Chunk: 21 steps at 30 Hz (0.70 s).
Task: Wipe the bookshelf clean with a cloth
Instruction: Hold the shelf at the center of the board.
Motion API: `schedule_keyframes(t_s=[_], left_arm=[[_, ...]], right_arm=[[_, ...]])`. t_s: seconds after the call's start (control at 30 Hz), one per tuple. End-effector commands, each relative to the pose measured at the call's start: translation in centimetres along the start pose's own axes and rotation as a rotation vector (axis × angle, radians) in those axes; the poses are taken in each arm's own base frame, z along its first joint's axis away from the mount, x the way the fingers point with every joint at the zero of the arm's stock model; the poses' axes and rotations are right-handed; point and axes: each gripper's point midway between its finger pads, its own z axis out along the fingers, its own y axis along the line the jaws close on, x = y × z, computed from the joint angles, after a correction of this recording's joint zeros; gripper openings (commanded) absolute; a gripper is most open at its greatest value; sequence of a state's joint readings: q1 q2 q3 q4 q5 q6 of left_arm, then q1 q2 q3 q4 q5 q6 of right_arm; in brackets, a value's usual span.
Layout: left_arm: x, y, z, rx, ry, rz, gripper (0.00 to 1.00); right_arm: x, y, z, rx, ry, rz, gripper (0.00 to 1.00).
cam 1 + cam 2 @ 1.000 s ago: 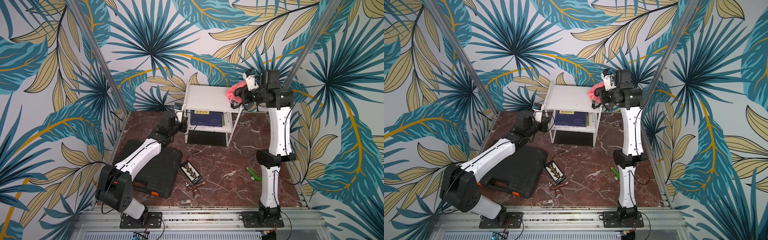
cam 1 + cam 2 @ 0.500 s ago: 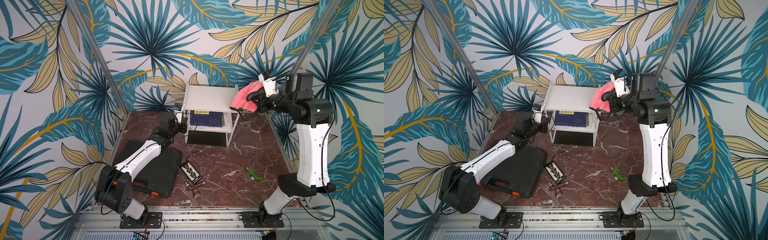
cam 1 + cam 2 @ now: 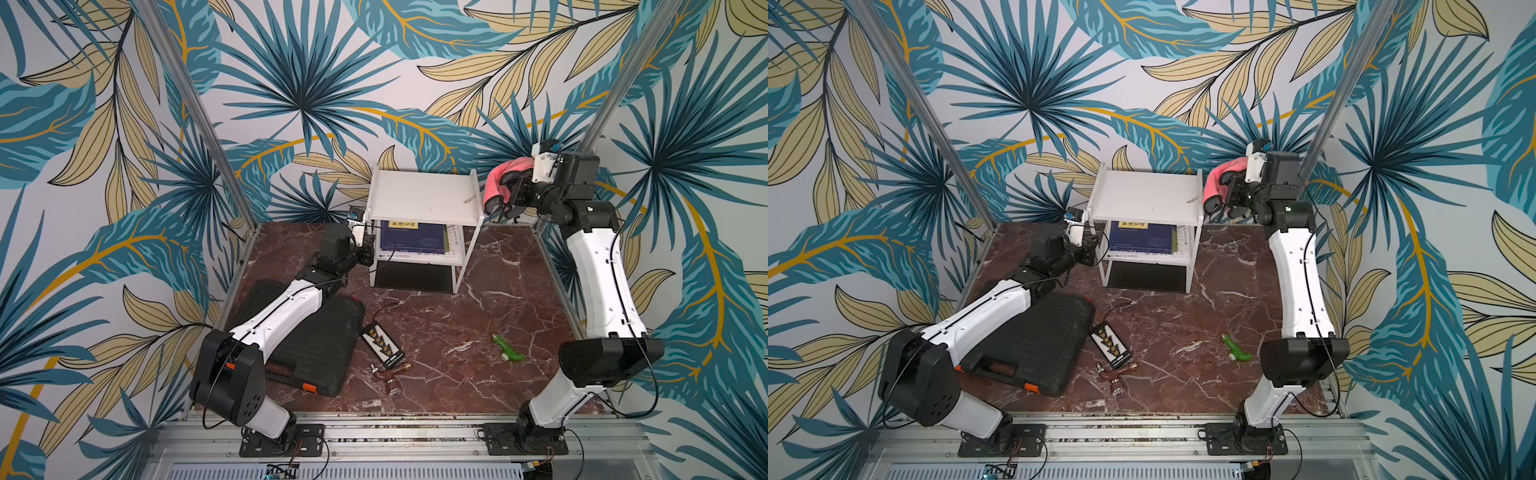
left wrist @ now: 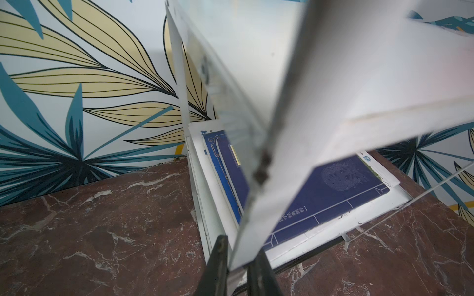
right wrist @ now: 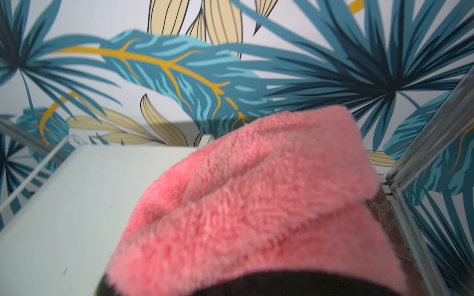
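Note:
The white bookshelf [image 3: 424, 195] [image 3: 1146, 195] stands at the back of the marble floor. My right gripper [image 3: 509, 189] [image 3: 1227, 189] is just off the shelf's right rail at top-shelf height, shut on the pink fluffy cloth [image 3: 505, 176] [image 3: 1219, 178]. In the right wrist view the cloth [image 5: 256, 200] drapes over the fingers and hides them, with the bookshelf top [image 5: 64, 205] beside it. My left gripper [image 3: 368, 249] [image 3: 1090, 245] [image 4: 238, 269] is shut on the bookshelf's left front leg [image 4: 241, 246]. A small pale scrap [image 3: 469, 200] lies on the top shelf near the right rail.
Blue books [image 3: 411, 241] lie on the lower shelf. A black ribbed case [image 3: 307, 332] sits under my left arm. A black strip with gold parts [image 3: 381, 345], a brown fitting [image 3: 388, 374] and a green toy [image 3: 508, 348] lie on the floor. Metal posts stand at the back corners.
My right arm has swung out to the right, carrying the cloth from the shelf's back right corner to just past its right rail. The left arm has not moved.

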<state>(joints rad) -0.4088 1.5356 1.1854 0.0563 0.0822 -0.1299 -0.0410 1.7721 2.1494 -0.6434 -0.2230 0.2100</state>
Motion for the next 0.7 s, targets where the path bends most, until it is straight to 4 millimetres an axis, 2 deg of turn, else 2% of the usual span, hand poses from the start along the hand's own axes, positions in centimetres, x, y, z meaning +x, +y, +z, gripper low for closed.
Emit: schedule_keyframes(t_s=[0.0,0.07,0.13,0.23,0.27,0.33,0.43,0.53,0.57,0.6,0.67], left_arm=[[4.2,0.0,0.7,0.006,0.146,-0.117,0.00],[4.1,-0.2,0.6,0.013,0.146,-0.121,0.00],[4.1,-0.2,0.5,0.016,0.144,-0.127,0.00],[4.2,-0.1,0.2,0.010,0.137,-0.133,0.00],[4.2,-0.1,0.2,0.010,0.135,-0.134,0.00],[4.3,-0.1,0.2,0.012,0.135,-0.136,0.00],[4.3,-0.2,0.3,0.018,0.137,-0.134,0.00],[4.4,-0.2,0.4,0.019,0.133,-0.132,0.00],[4.3,-0.3,0.5,0.023,0.131,-0.131,0.00],[4.3,-0.4,0.5,0.027,0.133,-0.132,0.00],[4.4,-0.4,0.5,0.031,0.138,-0.132,0.00]], right_arm=[[-1.6,2.6,4.7,-0.161,-0.034,0.129,0.00],[0.0,4.5,5.9,-0.242,0.061,0.104,0.00],[0.5,5.9,4.5,-0.287,0.116,0.038,0.00],[2.1,5.0,1.5,-0.217,0.194,-0.042,0.00],[2.9,4.6,1.1,-0.203,0.209,-0.051,0.00],[1.9,4.8,-0.5,-0.206,0.133,-0.044,0.00],[2.5,4.3,0.8,-0.218,0.082,0.001,0.00],[3.4,5.7,3.7,-0.348,0.122,0.093,0.00],[3.3,6.4,3.9,-0.388,0.130,0.114,0.00],[3.3,7.0,3.8,-0.405,0.138,0.116,0.00],[3.1,7.6,1.8,-0.364,0.115,0.028,0.00]])
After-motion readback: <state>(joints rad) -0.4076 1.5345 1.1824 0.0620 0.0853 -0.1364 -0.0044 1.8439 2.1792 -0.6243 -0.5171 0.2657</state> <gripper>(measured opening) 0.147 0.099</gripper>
